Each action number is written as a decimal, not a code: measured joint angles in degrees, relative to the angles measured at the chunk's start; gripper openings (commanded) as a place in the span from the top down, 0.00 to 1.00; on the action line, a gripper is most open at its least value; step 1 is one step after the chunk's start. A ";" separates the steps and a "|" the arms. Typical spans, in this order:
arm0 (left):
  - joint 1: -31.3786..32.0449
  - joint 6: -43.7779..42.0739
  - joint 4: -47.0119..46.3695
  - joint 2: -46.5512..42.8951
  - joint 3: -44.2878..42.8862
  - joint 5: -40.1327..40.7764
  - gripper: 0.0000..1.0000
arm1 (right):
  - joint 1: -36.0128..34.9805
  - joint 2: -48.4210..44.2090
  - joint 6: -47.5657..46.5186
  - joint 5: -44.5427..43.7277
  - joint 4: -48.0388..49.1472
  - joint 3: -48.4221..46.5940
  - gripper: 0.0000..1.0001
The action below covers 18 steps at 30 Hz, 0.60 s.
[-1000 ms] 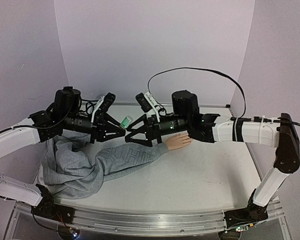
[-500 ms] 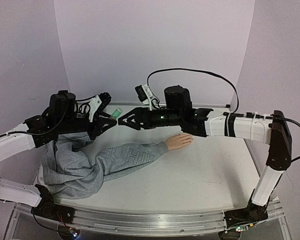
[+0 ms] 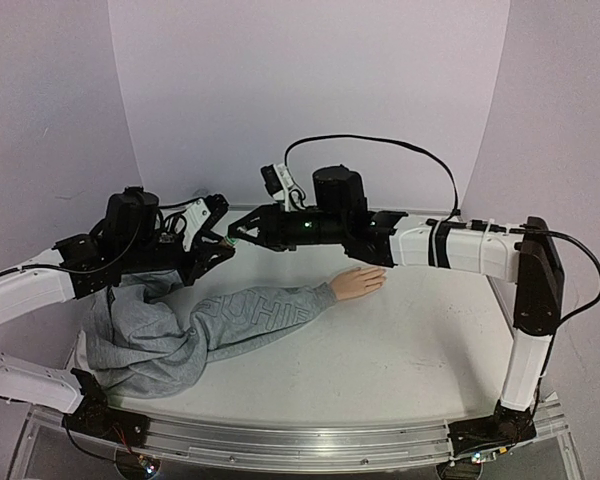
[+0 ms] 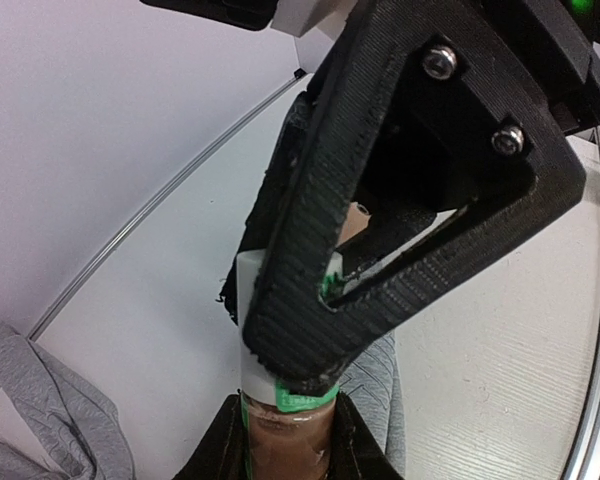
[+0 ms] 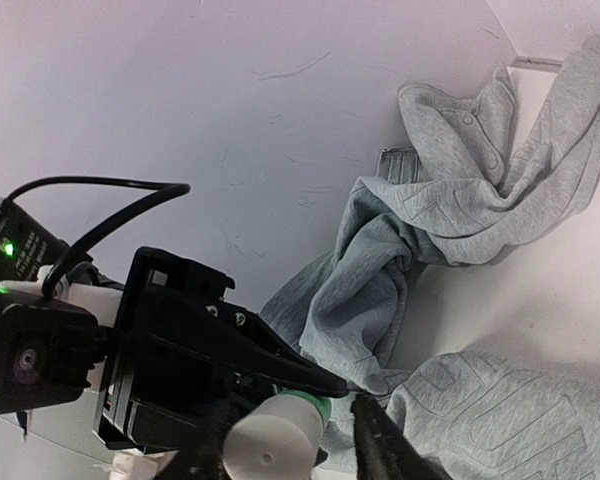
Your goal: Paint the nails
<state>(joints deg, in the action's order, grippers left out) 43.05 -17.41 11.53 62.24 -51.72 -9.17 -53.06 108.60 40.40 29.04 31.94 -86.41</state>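
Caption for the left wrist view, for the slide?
Left claw holds the small bottle; the right claw brackets its white cap.

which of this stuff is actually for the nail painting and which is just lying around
For the job: nails on the mannequin hand; small bottle.
Just lying about: grey sweatshirt, spread over the table.

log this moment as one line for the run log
left gripper: shut on bottle | right gripper: around white cap, grip unclear | mannequin hand: on table, untouched
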 measured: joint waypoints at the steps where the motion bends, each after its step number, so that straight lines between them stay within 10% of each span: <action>1: 0.04 -0.11 0.02 0.17 0.00 0.13 1.00 | 0.00 0.15 0.11 0.22 0.15 -0.09 0.73; 10: -0.20 1.27 1.46 0.17 0.02 -5.57 1.00 | 0.28 -0.44 -5.46 5.68 1.46 1.81 0.89; 18: -2.16 8.59 6.49 2.73 -1.44 -40.81 1.00 | -0.31 -8.04 -26.64 25.24 5.38 13.38 0.92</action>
<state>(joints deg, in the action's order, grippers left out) 40.88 -8.82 18.02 64.97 -53.17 -49.98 -53.36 100.55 13.76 54.28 37.32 -73.03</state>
